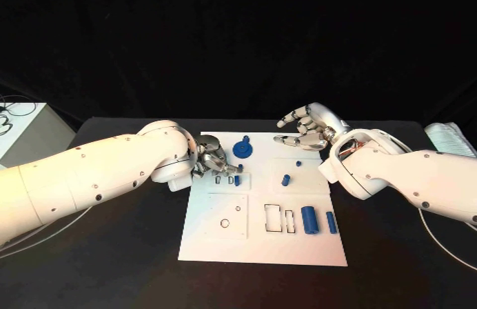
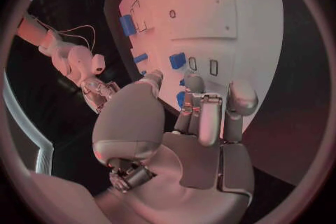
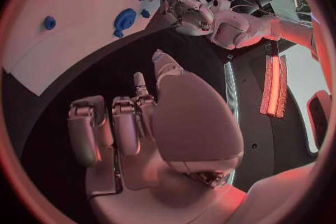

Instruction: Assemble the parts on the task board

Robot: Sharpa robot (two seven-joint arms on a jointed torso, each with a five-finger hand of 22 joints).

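The white task board [image 1: 263,243] lies in the middle of the black table. On it are a blue knob-shaped part [image 1: 243,145], a small blue peg [image 1: 285,180], a blue cylinder [image 1: 310,219] and a thin blue bar [image 1: 330,221]. My left hand [image 1: 211,161] hovers over the board's left edge near the small slots and holds nothing between thumb and fingers. My right hand [image 1: 308,130] hangs above the board's far right corner, fingers apart and holding nothing. The right wrist view shows the knob [image 3: 125,18] and my left hand [image 3: 185,11].
A white box [image 1: 29,133] with cables stands at the table's far left. A pale ribbed roll [image 1: 452,140] lies at the far right edge. The board's near half carries outlined slots and holes [image 1: 227,222].
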